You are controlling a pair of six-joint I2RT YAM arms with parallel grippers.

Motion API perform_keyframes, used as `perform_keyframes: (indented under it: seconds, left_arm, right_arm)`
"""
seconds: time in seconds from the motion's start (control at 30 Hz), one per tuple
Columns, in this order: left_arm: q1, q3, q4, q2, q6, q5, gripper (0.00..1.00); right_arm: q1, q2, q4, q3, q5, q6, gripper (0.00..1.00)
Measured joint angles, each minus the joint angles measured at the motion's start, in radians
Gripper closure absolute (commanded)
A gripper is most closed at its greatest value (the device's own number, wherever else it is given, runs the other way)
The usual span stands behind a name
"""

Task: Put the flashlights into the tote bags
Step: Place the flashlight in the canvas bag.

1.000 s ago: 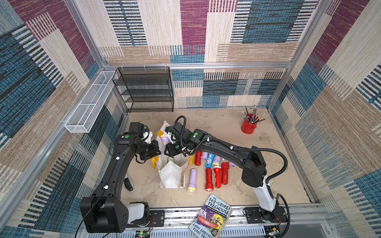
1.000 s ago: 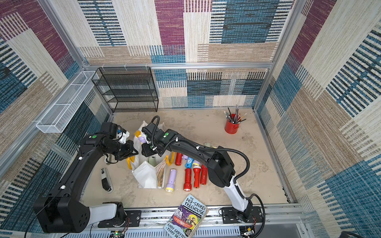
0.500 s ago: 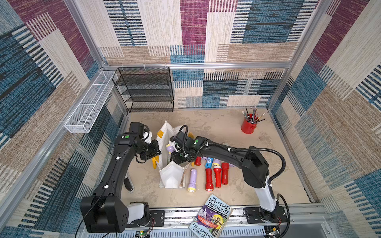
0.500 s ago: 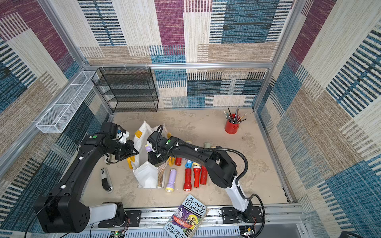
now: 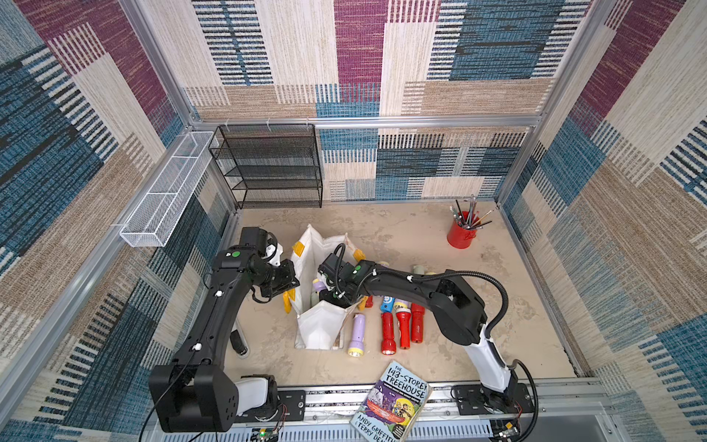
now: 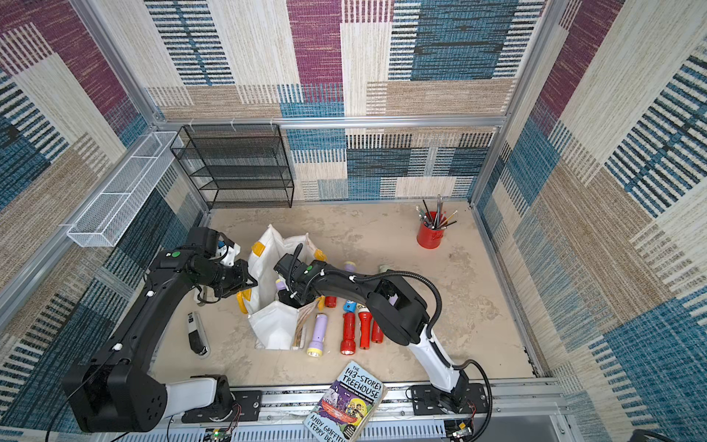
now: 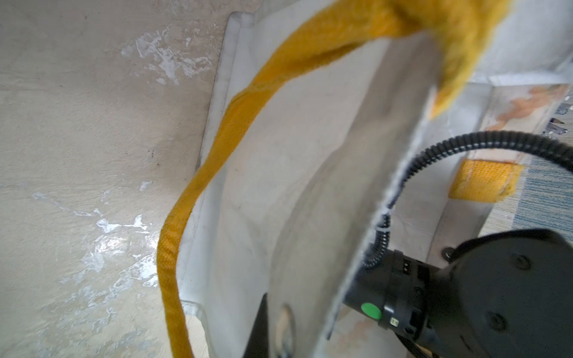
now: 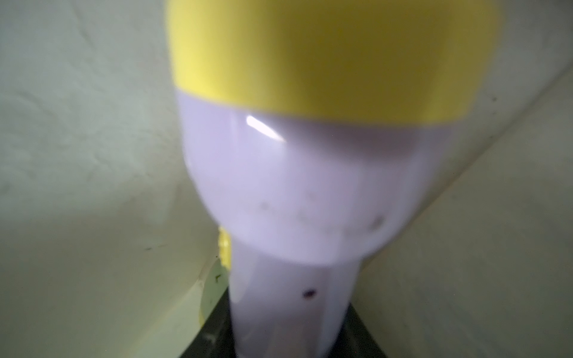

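So here the right tool was down inside the white boxy fabric tote bag with yellow handles, which stood just left of centre in both top views. It was clamped around the barrel of a lilac plastic flashlight with a pale-yellow head, and the right wrist view showed mostly that flashlight with white fabric walls close around it. The left tool was clenched, and as far as I could tell it had the bag's side wall pinched to hold the mouth open. There seemed to be at least one more flashlight in the bag, but it was hard to count. Out on the sandy tabletop, right of the bag, lay a second lilac flashlight, a few red plastic flashlights and a small blue one. A pale green one lay further up, partly hidden by the arm. What worried me was that the bag looked floppy. If the fabric slipped free, the wall would probably fold onto the right wrist and its looped black cable, and pulling out could then drag or tip the bag and spill it. Letting go with the wide head jammed against the fabric might leave the flashlight hung up at an angle. The right arm's elbow also sat over the red ones in the top views, so a careless swing could send them rolling.
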Motion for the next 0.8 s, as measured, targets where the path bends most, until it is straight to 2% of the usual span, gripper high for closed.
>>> perform_keyframes:
  seconds: [0.33,0.57,0.73,0.8]
  left_arm:
    - [0.000,0.000,0.002,0.002,0.000,0.012,1.00]
    - [0.000,0.001,0.002,0.002,0.000,0.006,1.00]
    - [0.000,0.003,0.002,-0.005,0.000,-0.016,1.00]
    - [0.000,0.003,0.002,-0.005,0.000,-0.016,1.00]
  right_arm:
    - [-0.008,0.016,-0.007,0.039,-0.043,-0.014,0.41]
    - [-0.014,0.004,-0.029,0.116,-0.072,-0.069,0.35]
    - [-0.013,-0.084,-0.016,0.116,-0.077,-0.136,0.12]
    - [-0.013,-0.141,0.002,0.085,-0.067,-0.156,0.10]
